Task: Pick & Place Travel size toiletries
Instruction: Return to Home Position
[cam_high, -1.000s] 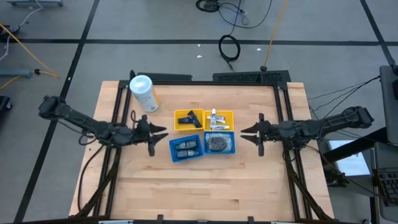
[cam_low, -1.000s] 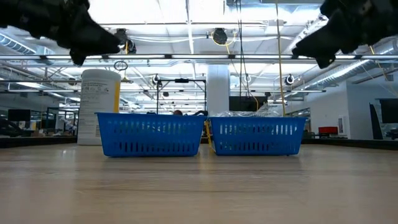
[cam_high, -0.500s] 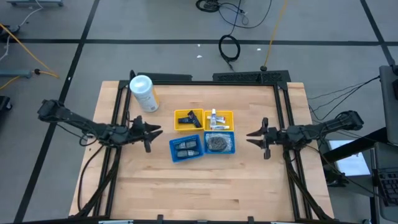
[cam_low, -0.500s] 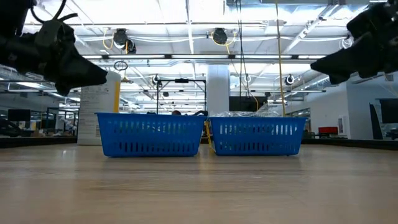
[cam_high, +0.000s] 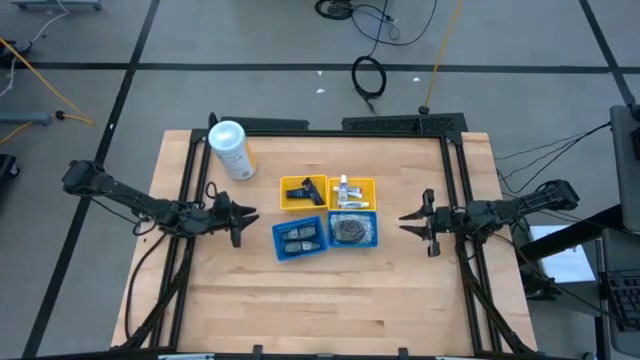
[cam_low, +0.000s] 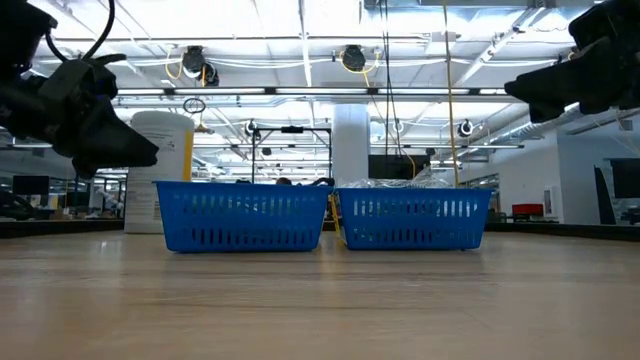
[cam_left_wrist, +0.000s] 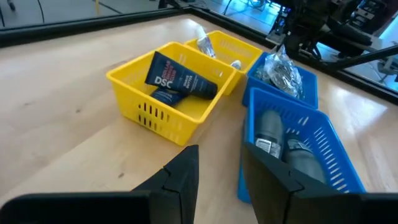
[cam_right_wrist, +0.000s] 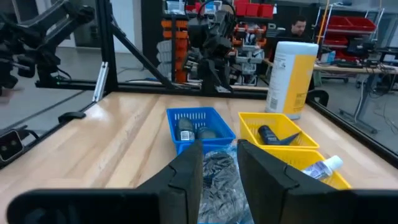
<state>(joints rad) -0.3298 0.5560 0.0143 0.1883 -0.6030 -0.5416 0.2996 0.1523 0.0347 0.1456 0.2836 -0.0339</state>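
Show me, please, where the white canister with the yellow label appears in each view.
High view: canister near the table's upper left corner.
Low view: left, behind the left blue bin.
Left wrist view: not in it.
Right wrist view: upper right, beyond a yellow bin.
Shared landmark: that blue bin.

Looking down, four bins (cam_high: 284, 193) sit two-by-two mid-table (cam_high: 330, 300): packets (cam_high: 303, 189) in the 10 o'clock one, tubes (cam_high: 347, 188) at 2, wrapped pieces (cam_high: 350, 229) at 4, rounded pieces (cam_high: 300, 238) at 8. Canister (cam_high: 230, 149) is off at 10. Left gripper (cam_high: 250, 214) at 9, right gripper (cam_high: 408, 219) at 3, both clear of the block.
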